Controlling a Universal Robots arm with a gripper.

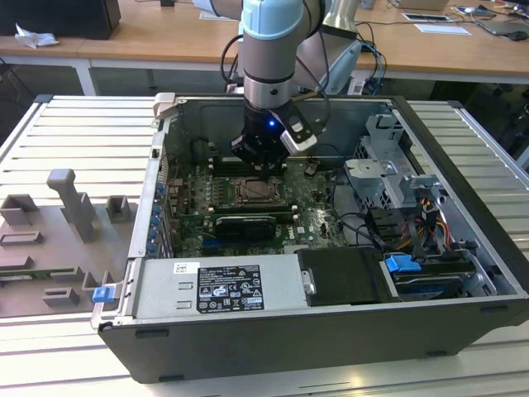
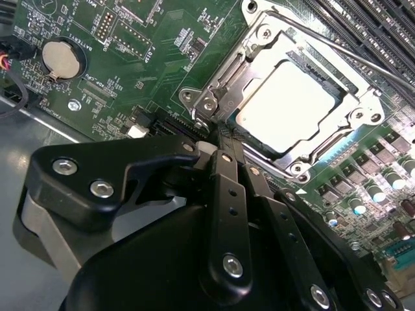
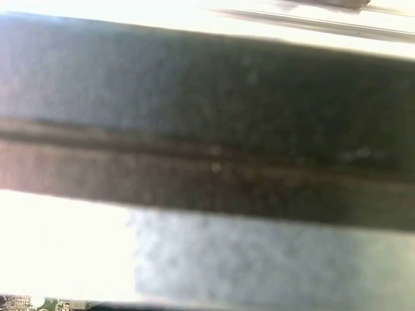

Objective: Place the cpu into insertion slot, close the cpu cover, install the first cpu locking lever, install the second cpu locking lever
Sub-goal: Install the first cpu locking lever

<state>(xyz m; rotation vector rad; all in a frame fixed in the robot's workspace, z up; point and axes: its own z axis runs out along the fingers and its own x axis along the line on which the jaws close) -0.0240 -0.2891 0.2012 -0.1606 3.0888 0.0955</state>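
Note:
The cpu [image 2: 292, 107] lies flat in the insertion slot [image 1: 257, 192], its silver top showing through the window of the cpu cover [image 2: 353, 103]. The cover lies down over the chip. A thin metal locking lever [image 2: 337, 48] runs along one side of the socket, and another rod [image 2: 321, 148] runs along the opposite side. My gripper [image 2: 224, 137] is shut, its black fingers [image 2: 228, 188] pressed together with the tips at a corner of the socket frame. Nothing shows between them. In the exterior view the gripper [image 1: 263, 169] hangs just above the socket's far edge.
The open computer case [image 1: 463, 149] walls in the board. A long black expansion card [image 1: 244, 225] lies near the socket, the power supply [image 1: 219, 285] in front, a drive cage [image 1: 388, 178] and cables at the exterior view's right. Memory slots [image 2: 379, 26] flank the socket. Grey fixtures [image 1: 70, 207] stand outside.

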